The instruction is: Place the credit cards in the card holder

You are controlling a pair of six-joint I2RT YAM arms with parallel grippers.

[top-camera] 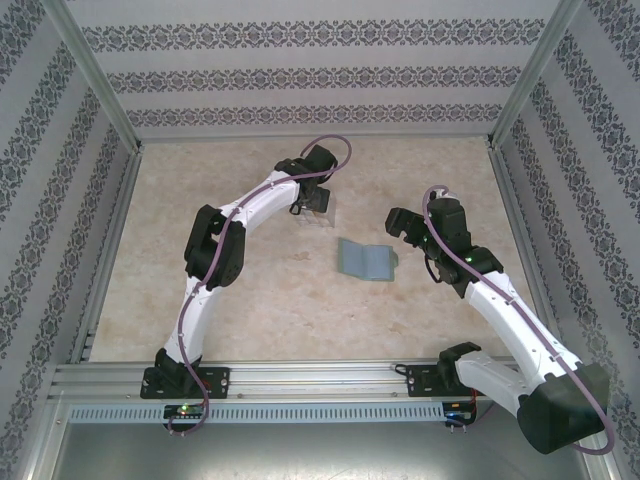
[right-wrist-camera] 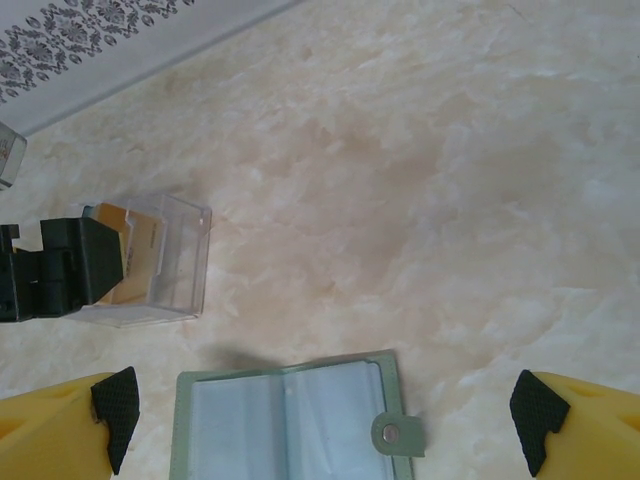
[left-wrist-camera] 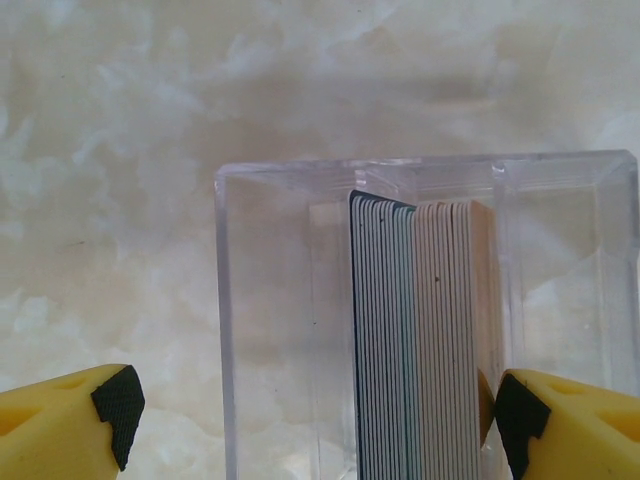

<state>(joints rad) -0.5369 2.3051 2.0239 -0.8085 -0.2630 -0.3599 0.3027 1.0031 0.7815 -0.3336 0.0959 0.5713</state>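
Observation:
The card holder (top-camera: 365,260) lies opened flat on the table, a sage-green wallet with pale blue sleeves and a snap tab (right-wrist-camera: 398,434). My right gripper (right-wrist-camera: 322,415) hangs open above the card holder (right-wrist-camera: 290,420), a finger on each side, nothing between them. The credit cards (left-wrist-camera: 425,330) stand on edge as a stack inside a clear plastic box (left-wrist-camera: 260,300). My left gripper (left-wrist-camera: 318,420) is open over that box, with its right fingertip (left-wrist-camera: 518,425) next to the stack's outer card. An orange-yellow card (right-wrist-camera: 110,250) faces outward in the box (right-wrist-camera: 170,260).
The clear box (top-camera: 320,212) stands just beyond and left of the card holder. Patterned walls and metal frame posts enclose the marble-look table (top-camera: 250,300). The left arm's black wrist (right-wrist-camera: 60,265) is next to the box.

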